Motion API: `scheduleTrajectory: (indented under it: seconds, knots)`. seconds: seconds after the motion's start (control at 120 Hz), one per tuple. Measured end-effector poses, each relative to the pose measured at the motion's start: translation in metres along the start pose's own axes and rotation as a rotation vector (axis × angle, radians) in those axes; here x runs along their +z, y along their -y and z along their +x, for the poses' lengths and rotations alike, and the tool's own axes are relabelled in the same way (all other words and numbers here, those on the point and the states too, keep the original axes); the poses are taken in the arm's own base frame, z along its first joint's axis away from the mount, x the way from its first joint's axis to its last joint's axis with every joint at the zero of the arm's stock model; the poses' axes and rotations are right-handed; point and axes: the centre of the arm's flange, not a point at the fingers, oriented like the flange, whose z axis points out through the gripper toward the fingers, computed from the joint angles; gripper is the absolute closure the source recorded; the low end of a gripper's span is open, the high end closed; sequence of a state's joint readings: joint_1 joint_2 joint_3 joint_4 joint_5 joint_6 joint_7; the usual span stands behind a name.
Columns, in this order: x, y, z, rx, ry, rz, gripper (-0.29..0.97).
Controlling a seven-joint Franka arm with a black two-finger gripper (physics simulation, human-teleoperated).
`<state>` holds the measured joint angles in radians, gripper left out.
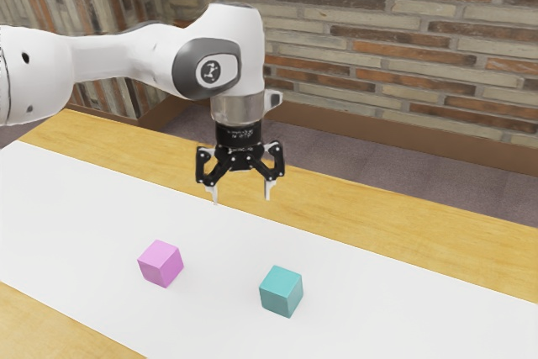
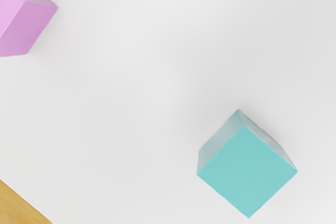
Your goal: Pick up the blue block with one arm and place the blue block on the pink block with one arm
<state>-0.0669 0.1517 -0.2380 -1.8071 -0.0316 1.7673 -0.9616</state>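
Lying below the open end effector (image 1: 240, 192), blue block (image 1: 281, 290) beside pink block (image 1: 160, 262).

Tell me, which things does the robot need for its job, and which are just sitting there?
For the job: the blue block, the pink block, and the open gripper above them.

Just there: the white mat, the wooden table, the brick wall.
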Motion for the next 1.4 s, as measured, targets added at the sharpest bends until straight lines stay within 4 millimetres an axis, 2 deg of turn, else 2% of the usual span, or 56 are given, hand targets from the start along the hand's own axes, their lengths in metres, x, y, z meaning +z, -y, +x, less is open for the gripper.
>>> scheduleTrajectory:
  seconds: [0.167, 0.275, 0.417, 0.575, 0.725, 1.0, 1.183, 1.242, 1.4]
  knots:
    - [0.036, -0.013, 0.001, 0.144, -0.078, -0.035, 0.0]
    - [0.08, -0.022, -0.006, 0.252, -0.094, -0.038, 0.0]
    - [0.108, -0.035, 0.0, 0.334, -0.108, -0.084, 0.0]
    - [0.146, -0.03, -0.007, 0.377, -0.082, -0.116, 0.0]
    - [0.153, -0.044, -0.028, 0.47, -0.11, -0.14, 0.0]
    - [0.171, -0.039, -0.032, 0.524, -0.123, -0.162, 0.0]
    - [0.191, -0.037, -0.034, 0.54, -0.098, -0.159, 0.0]
    - [0.193, -0.038, -0.035, 0.542, -0.095, -0.165, 0.05]
    - [0.188, -0.04, -0.038, 0.555, -0.109, -0.174, 0.32]
